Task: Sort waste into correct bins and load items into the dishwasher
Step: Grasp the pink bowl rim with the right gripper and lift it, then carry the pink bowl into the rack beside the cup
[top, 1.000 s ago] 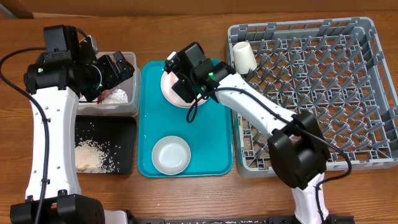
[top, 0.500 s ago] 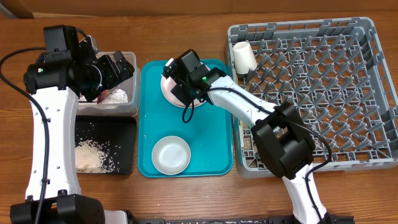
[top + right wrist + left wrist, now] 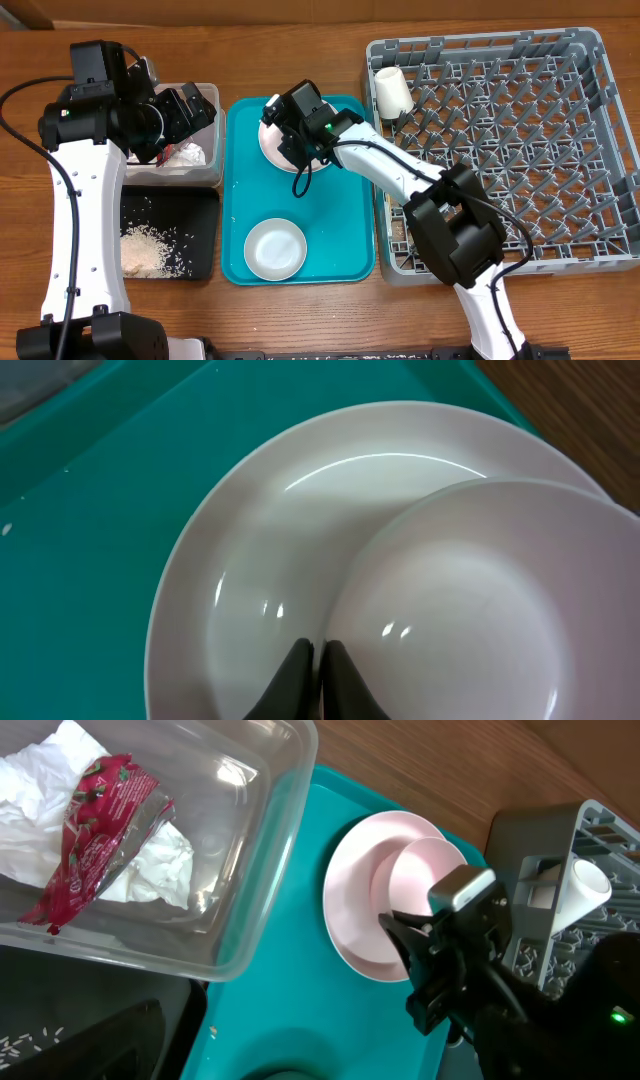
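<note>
In the overhead view, the dish rack fills the right side of the frame, and the cream cup is lodged in its upper left corner. The teal tray lies at centre. The whitish-grey bowl is set at its lower end and the pink plate at its upper end. The plate is partly covered by the right gripper, which is lowered onto it. At left, the clear tub is placed above the black tray, and rice grains are scattered in the tray. The left gripper is held over the tub with its fingers spread apart and nothing between them.

In the left wrist view, a paper napkin and a red wrapper are seen inside the tub at upper left, the wrapper lying on the napkin. Right of centre, the pink bowl is seen resting on the plate, off towards its right edge. The right gripper's dark fingers are planted at the bowl's lower left rim.

In the right wrist view, the plate takes up most of the frame and the bowl sits at lower right. The fingertips are pressed together at bottom centre. One is placed outside the bowl's rim over the plate and the other inside the bowl, so the rim is nipped between them.
</note>
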### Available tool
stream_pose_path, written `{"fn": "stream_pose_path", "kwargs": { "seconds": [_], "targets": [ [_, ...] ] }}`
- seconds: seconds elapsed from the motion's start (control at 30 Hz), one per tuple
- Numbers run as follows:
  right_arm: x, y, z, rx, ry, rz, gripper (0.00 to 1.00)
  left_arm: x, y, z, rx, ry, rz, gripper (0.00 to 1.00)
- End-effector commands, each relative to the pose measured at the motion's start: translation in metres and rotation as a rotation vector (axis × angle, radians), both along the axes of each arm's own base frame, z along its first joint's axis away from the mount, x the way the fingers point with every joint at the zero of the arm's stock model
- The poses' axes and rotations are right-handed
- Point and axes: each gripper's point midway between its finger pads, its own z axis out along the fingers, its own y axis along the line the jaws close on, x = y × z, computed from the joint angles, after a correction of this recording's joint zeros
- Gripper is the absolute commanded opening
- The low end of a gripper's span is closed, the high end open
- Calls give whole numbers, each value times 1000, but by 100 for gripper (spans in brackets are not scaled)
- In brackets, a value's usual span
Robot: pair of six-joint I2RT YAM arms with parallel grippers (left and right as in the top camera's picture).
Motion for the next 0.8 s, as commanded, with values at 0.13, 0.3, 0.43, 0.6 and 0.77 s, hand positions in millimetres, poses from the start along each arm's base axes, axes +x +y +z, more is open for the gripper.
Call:
{"fn": "stream_pose_path", "kwargs": {
  "seconds": [0.13, 0.3, 0.43, 0.6, 0.77],
  "targets": [
    [-8, -4, 104, 99, -97, -4, 4, 2, 0, 4, -2, -13, -10, 100],
    [-31, -25, 160, 199, -31, -91, 4, 2, 0, 4, -2, -13, -11, 100],
    [-44, -46, 186, 287, 56, -107, 4, 2, 0, 4, -1, -14, -11, 100],
    [-55, -74, 195, 437, 274, -118, 4, 2, 0, 4, -2, -13, -11, 100],
    [-60, -122, 214, 652, 513, -149, 4, 2, 0, 4, -1, -14, -11, 100]
  ]
}}
